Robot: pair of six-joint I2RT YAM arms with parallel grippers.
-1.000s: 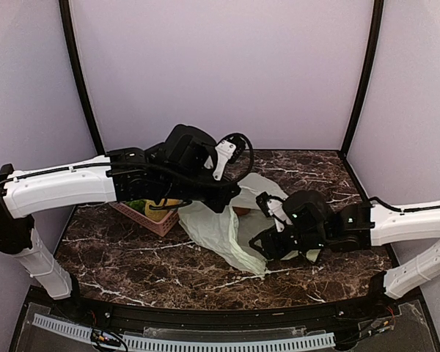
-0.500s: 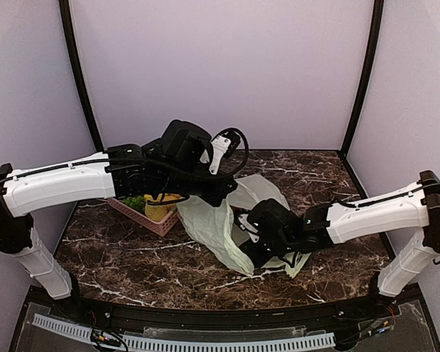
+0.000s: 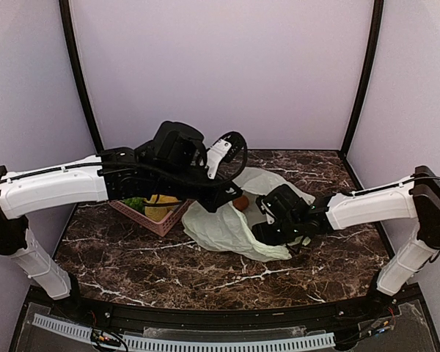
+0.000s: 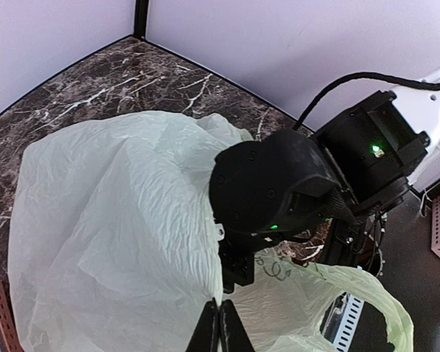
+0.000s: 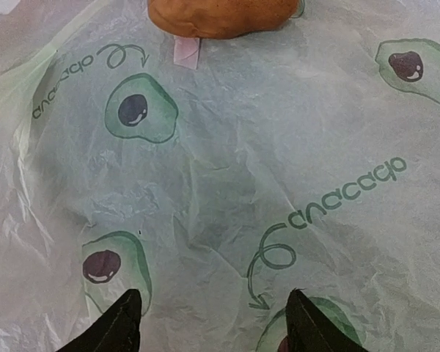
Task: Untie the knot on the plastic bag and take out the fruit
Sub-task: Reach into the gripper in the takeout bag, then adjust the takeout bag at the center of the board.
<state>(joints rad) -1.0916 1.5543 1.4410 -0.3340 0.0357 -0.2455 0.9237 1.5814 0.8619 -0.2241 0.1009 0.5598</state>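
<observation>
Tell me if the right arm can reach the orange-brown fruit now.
Probably yes: the right claw stands open above the plastic bag, and the orange-brown fruit lies uncovered just ahead, nothing between.

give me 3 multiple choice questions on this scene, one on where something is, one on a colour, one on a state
1. Where does the pink basket stand?
A) left of the plastic bag
B) right of the bag
C) on top of the bag

2. What colour is the plastic bag?
A) blue
B) pale green with avocado prints
C) black

3. How does the right gripper stand?
A) shut on a fruit
B) out of view
C) open, just above the bag

Answers:
1 A, the top view shows the basket at the bag's left side.
2 B, the right wrist view shows the pale film and the prints.
3 C, its two fingers stand apart with only bag film between them.
</observation>
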